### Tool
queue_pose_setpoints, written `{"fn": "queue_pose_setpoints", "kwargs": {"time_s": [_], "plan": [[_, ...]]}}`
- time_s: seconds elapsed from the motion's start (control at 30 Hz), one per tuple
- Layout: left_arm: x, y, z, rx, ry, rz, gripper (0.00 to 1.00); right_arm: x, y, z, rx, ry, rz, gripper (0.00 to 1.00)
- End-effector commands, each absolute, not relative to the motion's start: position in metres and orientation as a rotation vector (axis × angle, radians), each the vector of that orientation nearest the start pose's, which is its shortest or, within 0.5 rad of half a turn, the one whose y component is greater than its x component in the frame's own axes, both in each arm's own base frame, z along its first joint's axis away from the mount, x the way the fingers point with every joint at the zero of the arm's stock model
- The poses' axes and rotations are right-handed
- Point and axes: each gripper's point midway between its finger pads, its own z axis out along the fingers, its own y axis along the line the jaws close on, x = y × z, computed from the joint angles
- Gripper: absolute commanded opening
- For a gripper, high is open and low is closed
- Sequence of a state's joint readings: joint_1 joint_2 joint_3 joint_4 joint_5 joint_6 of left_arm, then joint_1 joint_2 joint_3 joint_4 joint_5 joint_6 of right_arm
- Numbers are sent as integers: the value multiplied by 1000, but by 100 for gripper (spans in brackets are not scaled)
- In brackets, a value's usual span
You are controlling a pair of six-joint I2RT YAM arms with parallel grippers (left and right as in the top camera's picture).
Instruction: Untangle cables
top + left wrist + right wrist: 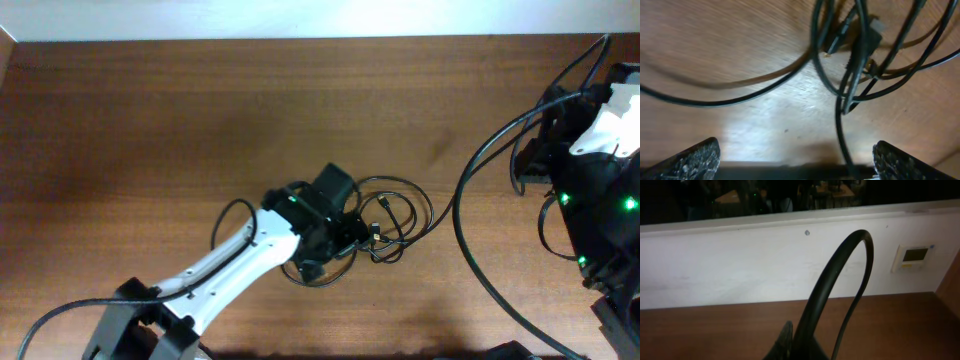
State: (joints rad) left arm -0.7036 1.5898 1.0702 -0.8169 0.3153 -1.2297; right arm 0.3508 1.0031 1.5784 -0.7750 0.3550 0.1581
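Left wrist view: the left gripper (800, 165) hangs low over the table (730, 45) with its jaws spread wide. Its two rough black fingers (695, 160) show only at the bottom corners, and nothing is clamped between them. One thin strand runs down through the gap, which suggests the hand is lined up to close on a single cord rather than the whole bundle. Just beyond the fingers lie the cables (860, 55), thin black cords crossing in a knot at upper right. At least two small plug ends (840, 37) are caught in the crossing, and a long loose loop sweeps off to the left across the wood. From overhead, the tangle sits near the middle of the table, slightly right of centre. The white left arm (240, 255) reaches in diagonally from the lower left, so its wrist covers the tangle's left edge. The untangling looks barely begun, since the loops overlap as one heap. Farther off, the right arm (600, 140) is parked at the table's right edge, holding up a cord from the tangle. The right gripper (786, 340), only a dark point at the bottom of its own camera, is closed on a black cable. It faces the white wall (715, 275) behind the black cable it holds, apparently held clear to give the left arm working room.
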Motion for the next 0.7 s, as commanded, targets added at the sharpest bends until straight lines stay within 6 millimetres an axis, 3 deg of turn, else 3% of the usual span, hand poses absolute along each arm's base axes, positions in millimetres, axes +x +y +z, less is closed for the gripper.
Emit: {"fn": "queue_pose_setpoints", "kwargs": {"time_s": [0.0, 0.13, 0.27, 0.37, 0.67], "plan": [[214, -264, 68, -829, 3077, -570, 99, 282, 36, 480, 112, 1736, 54, 4], [209, -267, 48, -868, 3083, -463, 89, 282, 36, 480, 112, 1735, 54, 4], [201, -266, 25, -1036, 3111, -368, 88, 282, 36, 480, 112, 1735, 54, 4], [202, -266, 19, -1051, 3114, -351, 84, 282, 36, 480, 112, 1735, 54, 4], [227, -274, 10, -1022, 3012, -397, 86, 282, 36, 480, 111, 1736, 54, 4]]}}
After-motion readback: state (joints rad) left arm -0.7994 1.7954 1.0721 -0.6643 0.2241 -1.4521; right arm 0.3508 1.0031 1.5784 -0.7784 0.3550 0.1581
